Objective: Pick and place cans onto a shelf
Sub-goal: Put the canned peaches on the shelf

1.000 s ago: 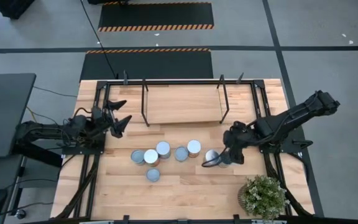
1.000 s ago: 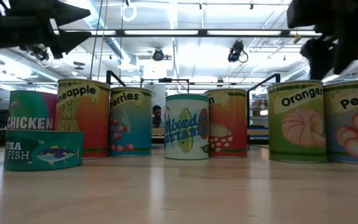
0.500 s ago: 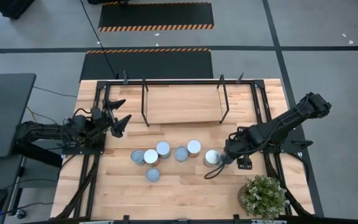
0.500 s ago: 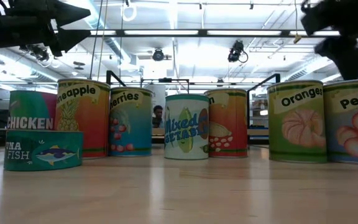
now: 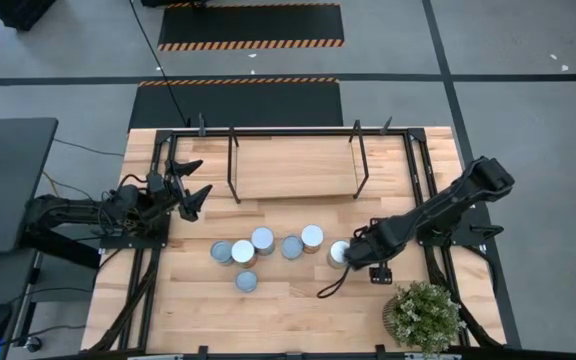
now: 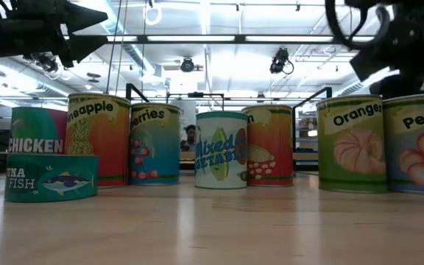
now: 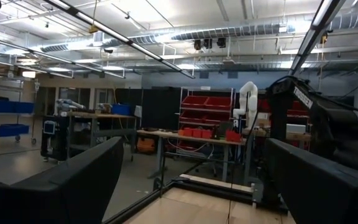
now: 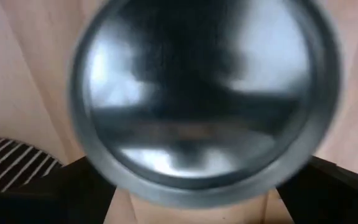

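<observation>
Several cans with silver lids stand upright in a cluster (image 5: 262,240) on the wooden table, showing colourful labels in the low view (image 6: 220,149). My right gripper (image 5: 351,256) points straight down over the rightmost can (image 5: 338,253). Its round lid (image 8: 204,93) fills the right wrist view. The gripper (image 8: 207,196) is open, one finger on each side of that can's top. My left gripper (image 5: 190,184) waits open at the table's left side, raised off the table. The shelf (image 5: 293,170), a light-wood board between black posts, stands at the far side with nothing on it.
A potted plant (image 5: 424,315) sits at the near right corner, close to my right arm. Black frame rails (image 5: 418,170) run along the table's left and right sides. Bare tabletop (image 5: 298,310) lies between the cans and the near edge.
My right gripper has come down and shifted toward the table's near edge, over the rightmost can, tipping until it points straight down. The cans have stayed where they were.
</observation>
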You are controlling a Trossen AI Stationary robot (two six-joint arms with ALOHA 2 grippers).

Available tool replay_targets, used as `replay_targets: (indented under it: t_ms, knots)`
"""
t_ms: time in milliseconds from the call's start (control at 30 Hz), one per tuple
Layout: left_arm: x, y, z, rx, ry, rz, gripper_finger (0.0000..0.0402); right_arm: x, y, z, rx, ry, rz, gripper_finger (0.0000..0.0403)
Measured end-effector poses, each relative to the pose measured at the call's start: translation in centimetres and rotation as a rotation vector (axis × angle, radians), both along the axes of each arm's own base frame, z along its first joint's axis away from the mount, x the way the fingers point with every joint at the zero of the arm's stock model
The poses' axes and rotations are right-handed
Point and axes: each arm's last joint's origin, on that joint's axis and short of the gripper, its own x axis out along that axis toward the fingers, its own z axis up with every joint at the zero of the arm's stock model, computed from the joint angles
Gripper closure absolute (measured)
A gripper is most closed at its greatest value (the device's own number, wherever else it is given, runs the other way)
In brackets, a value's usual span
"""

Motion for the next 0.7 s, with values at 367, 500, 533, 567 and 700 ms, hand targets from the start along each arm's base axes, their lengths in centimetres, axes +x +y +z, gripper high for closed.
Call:
replay_targets:
  t_ms: [367,500,533,567,700]
  knots:
    - [0.0,0.0,0.0,0.000,0.005,0.000,0.0008,1.0,-0.2,0.2,0.007,-0.065,-0.030,0.0005]
    - [0.0,0.0,0.0,0.000,0.001,0.000,0.0008,1.5,-0.1,0.4,-0.018,-0.127,0.014,0.0004]
    - [0.0,0.0,0.0,0.000,0.001,0.000,0.0008,1.6,-0.2,0.3,-0.016,-0.132,0.018,0.0004]
    - [0.0,0.0,0.0,0.000,0.001,0.000,0.0008,1.8,-0.2,0.2,-0.013,-0.139,0.017,0.0004]
    - [0.0,0.0,0.0,0.000,0.001,0.000,0.0008,2.5,-0.5,-0.2,-0.022,-0.165,-0.003,0.0004]
